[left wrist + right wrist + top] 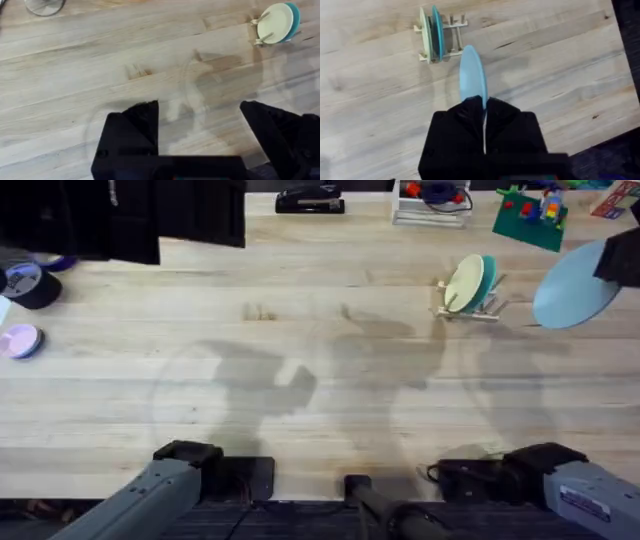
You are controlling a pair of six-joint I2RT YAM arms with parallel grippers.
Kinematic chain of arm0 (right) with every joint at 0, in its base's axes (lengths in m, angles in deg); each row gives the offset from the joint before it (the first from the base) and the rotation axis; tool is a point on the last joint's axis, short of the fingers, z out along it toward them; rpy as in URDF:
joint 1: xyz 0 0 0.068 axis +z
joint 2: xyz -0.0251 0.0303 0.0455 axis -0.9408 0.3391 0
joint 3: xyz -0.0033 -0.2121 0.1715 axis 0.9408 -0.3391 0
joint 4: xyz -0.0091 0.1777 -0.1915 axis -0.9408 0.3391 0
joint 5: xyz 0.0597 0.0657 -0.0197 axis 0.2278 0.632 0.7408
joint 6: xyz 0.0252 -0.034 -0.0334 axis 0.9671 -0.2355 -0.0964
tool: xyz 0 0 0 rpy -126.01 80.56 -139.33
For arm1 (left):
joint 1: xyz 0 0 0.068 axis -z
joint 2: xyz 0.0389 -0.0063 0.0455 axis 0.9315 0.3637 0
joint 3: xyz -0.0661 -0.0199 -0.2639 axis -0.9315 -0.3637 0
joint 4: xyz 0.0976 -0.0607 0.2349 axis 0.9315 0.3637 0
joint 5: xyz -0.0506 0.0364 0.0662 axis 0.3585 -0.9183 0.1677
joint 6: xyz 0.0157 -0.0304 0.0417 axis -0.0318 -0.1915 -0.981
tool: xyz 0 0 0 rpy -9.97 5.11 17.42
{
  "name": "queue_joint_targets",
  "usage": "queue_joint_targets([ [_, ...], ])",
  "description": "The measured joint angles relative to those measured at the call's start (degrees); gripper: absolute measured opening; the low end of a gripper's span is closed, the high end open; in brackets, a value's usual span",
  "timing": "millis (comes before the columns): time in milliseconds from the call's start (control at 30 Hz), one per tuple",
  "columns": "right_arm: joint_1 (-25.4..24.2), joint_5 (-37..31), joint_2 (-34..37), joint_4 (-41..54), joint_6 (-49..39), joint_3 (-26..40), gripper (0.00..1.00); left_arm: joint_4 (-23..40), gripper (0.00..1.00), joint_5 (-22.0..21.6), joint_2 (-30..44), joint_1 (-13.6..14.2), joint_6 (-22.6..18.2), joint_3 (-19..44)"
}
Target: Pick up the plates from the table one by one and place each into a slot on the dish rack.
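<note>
The right gripper (484, 112) clamped the light blue plate (471, 75) edge-on, just short of the rack (442, 34); the teal plate (438, 32) was already slotted. Next: lower it into a free slot. The left gripper (200, 125) stood open, idle.

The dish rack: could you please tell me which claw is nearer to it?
The right claw, holding the light blue plate just beside the dish rack. The left claw hangs open farther off across the table.

Brightly and evenly lit from above. Soft, broad grey shadows of the arms across the middle of the table (320, 290), faint and blurred at their edges. No strong glare. Slightly soft throughout; black fingers (132, 135) blurred up close.
</note>
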Motion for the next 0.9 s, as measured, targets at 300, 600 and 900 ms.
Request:
queue_joint_targets([
  [300,-0.23,-0.02,1.13,-1.96,-2.56,0.0,0.028,0.0,0.996,-0.02,0.0,0.0,0.0,0.02],
  [600,-0.23,-0.02,7.09,-4.07,-4.33,0.0,0.028,0.02,0.996,-0.2,0.0,0.0,0.0,0.02],
  [900,-1.06,-0.94,9.32,-5.24,-6.01,0.0,0.028,0.4,0.995,-0.21,0.0,0.0,0.0,0.02],
])
